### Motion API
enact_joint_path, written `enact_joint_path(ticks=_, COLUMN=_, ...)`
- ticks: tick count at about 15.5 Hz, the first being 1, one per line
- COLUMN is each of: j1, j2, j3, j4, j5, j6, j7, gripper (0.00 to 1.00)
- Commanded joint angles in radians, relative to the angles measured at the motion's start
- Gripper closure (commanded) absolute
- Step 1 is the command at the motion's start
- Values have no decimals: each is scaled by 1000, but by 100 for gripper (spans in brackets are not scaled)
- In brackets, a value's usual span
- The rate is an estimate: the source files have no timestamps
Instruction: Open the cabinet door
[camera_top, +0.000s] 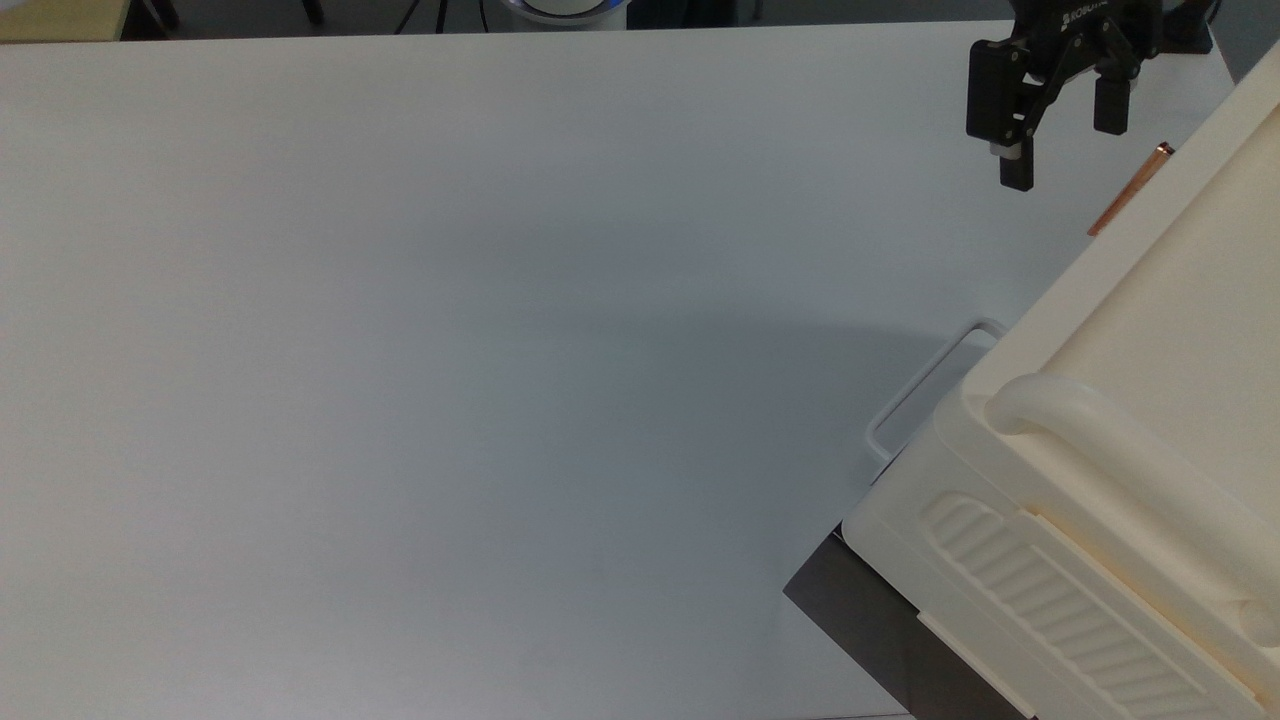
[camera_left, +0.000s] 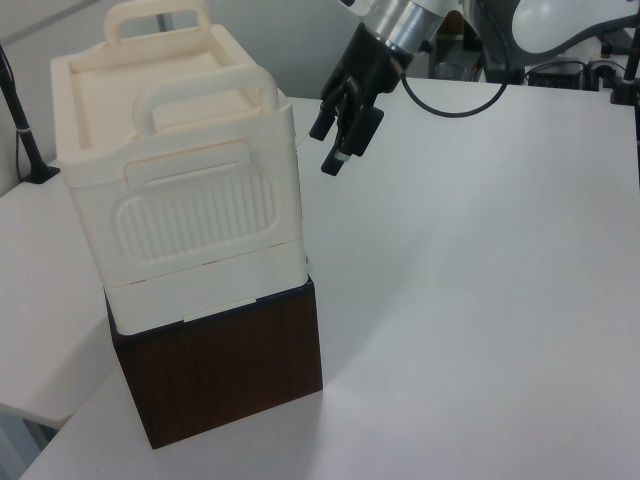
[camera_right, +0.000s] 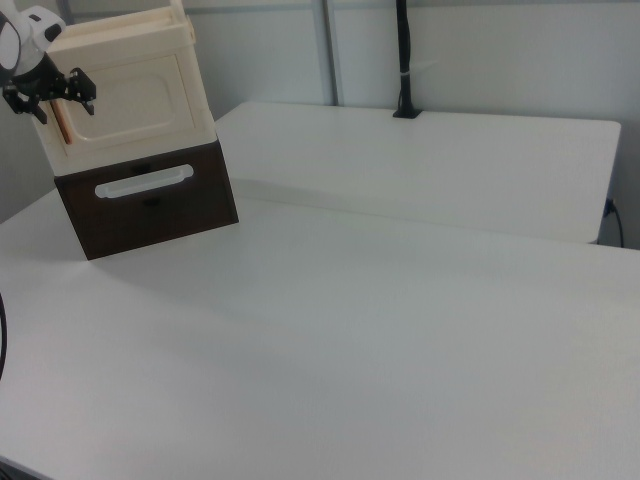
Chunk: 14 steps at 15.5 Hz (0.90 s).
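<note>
The cream-white cabinet (camera_right: 125, 95) stands on a dark brown base. Its cabinet door (camera_right: 135, 105) faces the table and is closed, with a copper bar handle (camera_right: 60, 127) along its edge at the right view's left. From above, the handle (camera_top: 1130, 190) shows as a slim copper strip at the cabinet's (camera_top: 1150, 400) front edge. My gripper (camera_top: 1063, 140) hangs open in the air just off the handle's far end, apart from it and holding nothing. In the left view the gripper (camera_left: 328, 145) is beside the cabinet's (camera_left: 180, 190) upper right corner. The right view has the gripper (camera_right: 60, 100) in front of the handle's upper part.
The dark brown base (camera_right: 150, 205) carries a white wire-loop handle (camera_right: 143, 182), which juts over the table (camera_top: 450, 350) as a loop handle (camera_top: 925, 390). A ribbed side panel (camera_left: 195, 215) faces the left view. A black post (camera_right: 403, 60) stands on the far table.
</note>
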<state>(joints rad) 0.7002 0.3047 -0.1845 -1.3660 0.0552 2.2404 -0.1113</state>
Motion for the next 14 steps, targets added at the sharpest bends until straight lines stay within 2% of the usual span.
enact_joint_path(ticks=1, j1=22, j2=19, j3=-18, j4=5, j5=-20, j6=42, j7=22, gripper=15)
enact_joint_path(ticks=2, j1=21, j2=19, j3=-18, j4=7, j5=-18, j6=42, j7=22, gripper=22)
enact_joint_path(ticks=6, j1=22, j2=21, j3=-16, j4=13, j5=-18, j6=44, j7=19, gripper=36)
enact_joint_path(ticks=11, j1=50, j2=21, j3=-16, j4=13, j5=-18, j6=44, j7=22, gripper=38)
enact_joint_path(ticks=14, j1=50, j2=24, j3=-13, j4=33, j5=-14, j6=45, j7=24, gripper=43)
